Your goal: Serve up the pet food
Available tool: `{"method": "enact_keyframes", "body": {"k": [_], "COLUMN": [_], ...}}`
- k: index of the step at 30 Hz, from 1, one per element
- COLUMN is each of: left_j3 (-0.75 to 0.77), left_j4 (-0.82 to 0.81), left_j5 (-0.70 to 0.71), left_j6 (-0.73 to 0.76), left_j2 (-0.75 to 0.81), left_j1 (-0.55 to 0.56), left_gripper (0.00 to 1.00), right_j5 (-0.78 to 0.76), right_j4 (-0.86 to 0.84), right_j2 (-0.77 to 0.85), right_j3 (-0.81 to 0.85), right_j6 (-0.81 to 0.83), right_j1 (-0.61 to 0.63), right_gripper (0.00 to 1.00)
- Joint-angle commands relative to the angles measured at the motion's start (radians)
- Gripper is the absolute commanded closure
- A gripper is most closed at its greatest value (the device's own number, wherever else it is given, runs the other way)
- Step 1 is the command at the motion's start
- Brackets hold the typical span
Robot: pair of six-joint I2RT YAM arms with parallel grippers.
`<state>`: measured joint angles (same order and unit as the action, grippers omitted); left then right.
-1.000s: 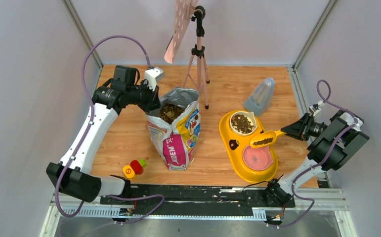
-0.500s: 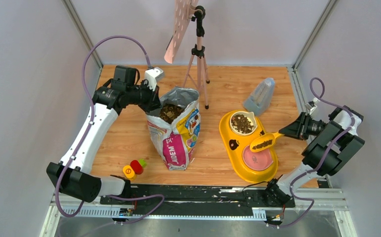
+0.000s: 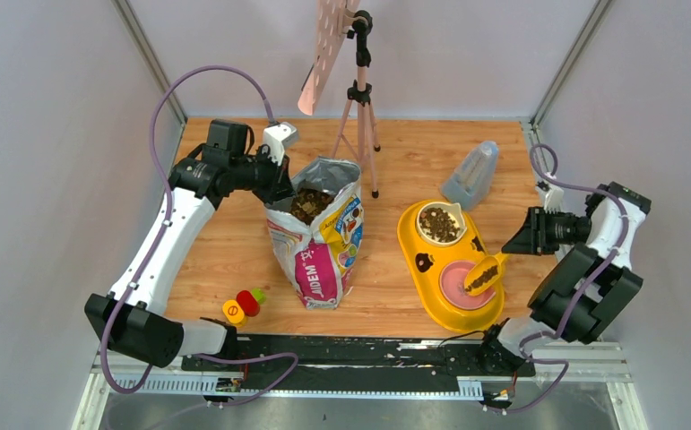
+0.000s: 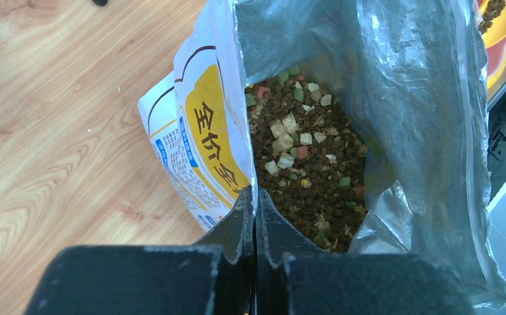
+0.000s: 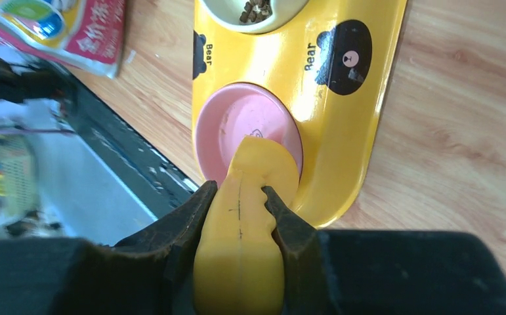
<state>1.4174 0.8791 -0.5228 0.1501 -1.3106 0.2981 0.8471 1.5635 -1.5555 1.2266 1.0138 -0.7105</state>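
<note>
Spillage threatens: right pincer (image 5: 240, 191) grips the scoop (image 5: 260, 167) handle, kibble (image 3: 481, 275) just past its tips above the pink bowl (image 5: 230, 121); a skewed tilt would scatter pellets, while left pincer (image 4: 254, 200) pinches shut on the bag (image 4: 197, 125) rim.

I work in a lab test cell, not a home. Plain pale panels (image 3: 46, 134) and metal corner posts (image 3: 149, 63) box in a wooden worktop (image 3: 413, 152). A tripod (image 3: 360, 98) holds a perforated board (image 3: 323, 49) (camera gear, by its look). Purple cables (image 3: 211, 68) loop above the black mounting rail (image 3: 368, 348).
</note>
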Motion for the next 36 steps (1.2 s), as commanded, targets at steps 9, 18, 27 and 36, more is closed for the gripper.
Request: {"method": "enact_keyframes", "body": {"k": [9,18,27,36], "left_j3": [-0.003,-0.011,-0.022,-0.028], "left_j4": [-0.084,-0.099,-0.113,-0.129], "left_j5": [-0.092,-0.098,-0.105,-0.118], "left_j6": [-0.043,-0.066,-0.081,-0.103], "left_j2": [0.043,0.049,0.053,0.072], "left_j1": [0.001,0.001,0.001,0.001], "left_gripper": [1.0,1.0,1.0,1.0], "right_j5": [-0.226,-0.36,-0.12,-0.071], "right_j4": [-0.164,-0.149,-0.309,-0.649], "right_j2": [0.374,0.467,0.345,0.281], "right_j3": [0.027,0.164,0.553,0.63], "right_j6": [-0.108,-0.176,-0.613,-1.045], "right_j1": [0.369,0.535,0.545,0.777], "right_gripper": [1.0,1.0,1.0,1.0]}}
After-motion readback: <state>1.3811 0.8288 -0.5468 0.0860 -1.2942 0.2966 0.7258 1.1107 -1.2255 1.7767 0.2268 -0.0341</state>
